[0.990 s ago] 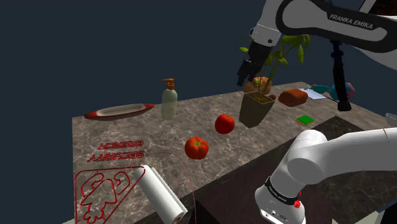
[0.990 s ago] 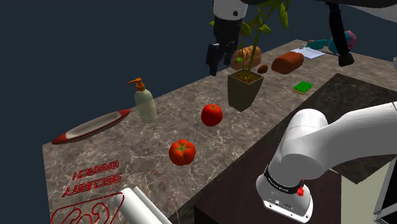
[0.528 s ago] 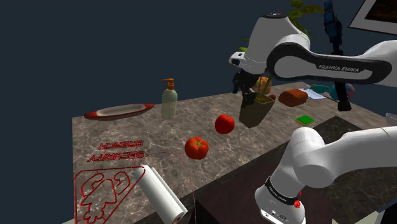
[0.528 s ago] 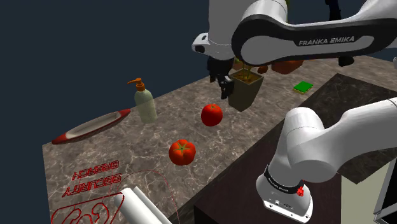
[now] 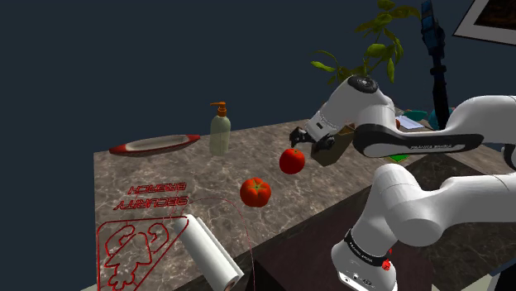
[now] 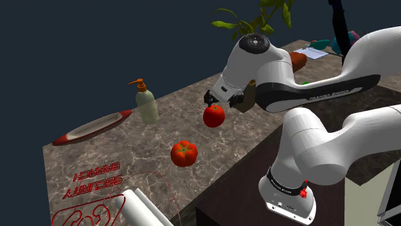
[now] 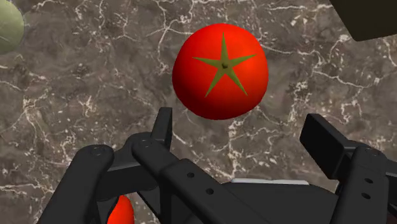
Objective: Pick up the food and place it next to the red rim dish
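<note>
The round red tomato (image 7: 220, 70) with a green star-shaped stem sits upright on the marbled desk (image 5: 207, 169). The red rim dish (image 5: 155, 145), which seems shallow and grey inside, lies well apart from it.

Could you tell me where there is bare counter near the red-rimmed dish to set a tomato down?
The counter is bare between the red-rimmed dish and the red lettering, and between the soap dispenser and the ribbed tomato. The far end by the plant pot is crowded.

Brown marble counter (image 5: 248, 153) (white-veined) stands before a plain dark-blue backdrop (image 5: 124, 58).
</note>
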